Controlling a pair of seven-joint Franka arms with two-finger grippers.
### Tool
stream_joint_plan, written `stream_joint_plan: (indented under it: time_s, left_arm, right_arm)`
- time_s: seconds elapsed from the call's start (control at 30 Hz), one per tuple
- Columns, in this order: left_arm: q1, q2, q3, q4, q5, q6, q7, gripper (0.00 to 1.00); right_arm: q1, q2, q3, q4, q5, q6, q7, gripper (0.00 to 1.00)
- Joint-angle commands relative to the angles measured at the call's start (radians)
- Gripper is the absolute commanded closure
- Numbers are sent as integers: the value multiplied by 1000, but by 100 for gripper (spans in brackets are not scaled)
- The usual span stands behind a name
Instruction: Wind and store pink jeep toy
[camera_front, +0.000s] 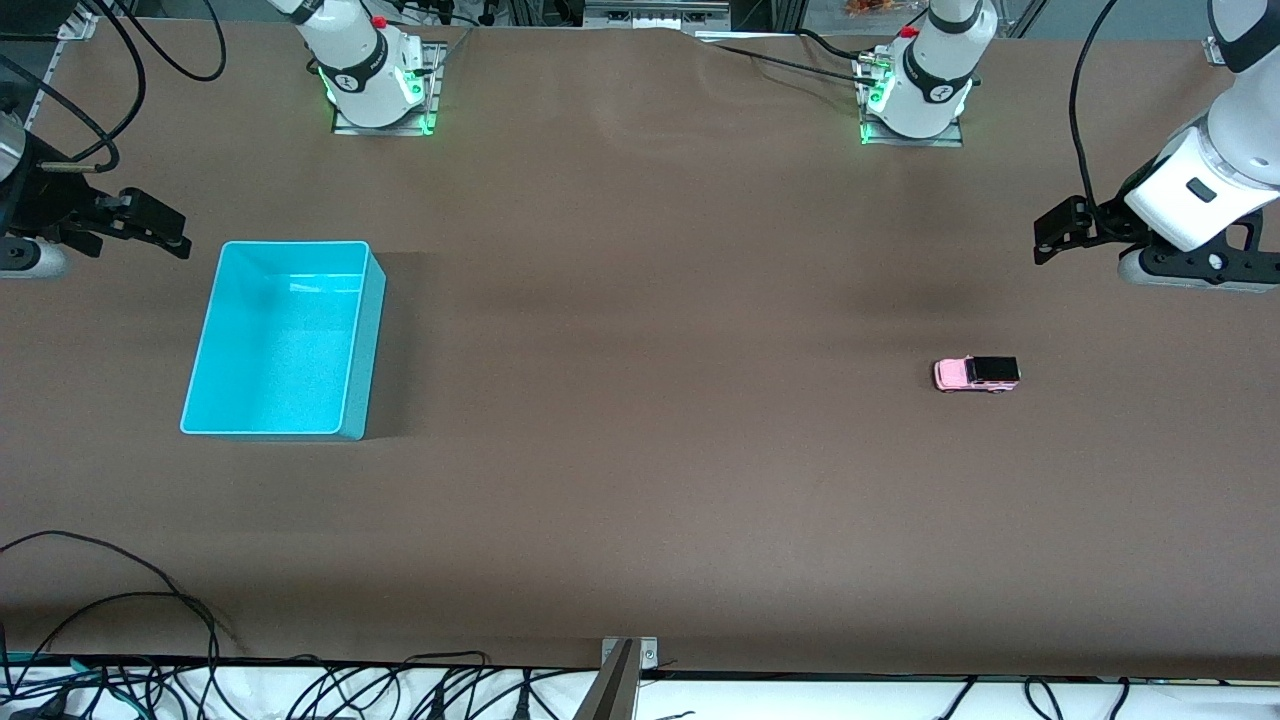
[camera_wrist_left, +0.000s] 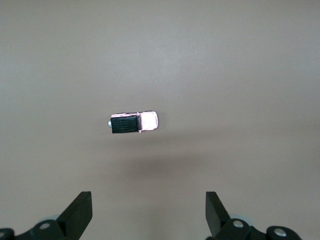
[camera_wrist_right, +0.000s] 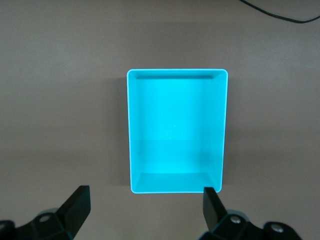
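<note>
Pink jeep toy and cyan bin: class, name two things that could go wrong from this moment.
1. The pink jeep toy is tiny against the spread fingers of the left gripper, so a slightly off-centre close may push it away.
2. The cyan bin sits at the right arm's end, under the open right gripper; moving the jeep there risks a drop on the table.

A cyan rectangular plastic bin (camera_front: 283, 340) is sitting open-topped on the brown desk (camera_front: 640, 480). It is lying toward the right arm's end.
</note>
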Motion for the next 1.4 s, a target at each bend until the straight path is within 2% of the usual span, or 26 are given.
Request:
stream_joint_plan:
  time_s: [0.0, 1.37]
  left_arm:
    - [1, -10, 4, -4, -12, -4, 14, 0]
    - [0, 2, 3, 11, -5, -4, 24, 0]
  right_arm:
    - [-6, 11, 8, 24, -4, -11, -6, 0]
    - [-8, 9, 6, 25, -7, 2, 8, 0]
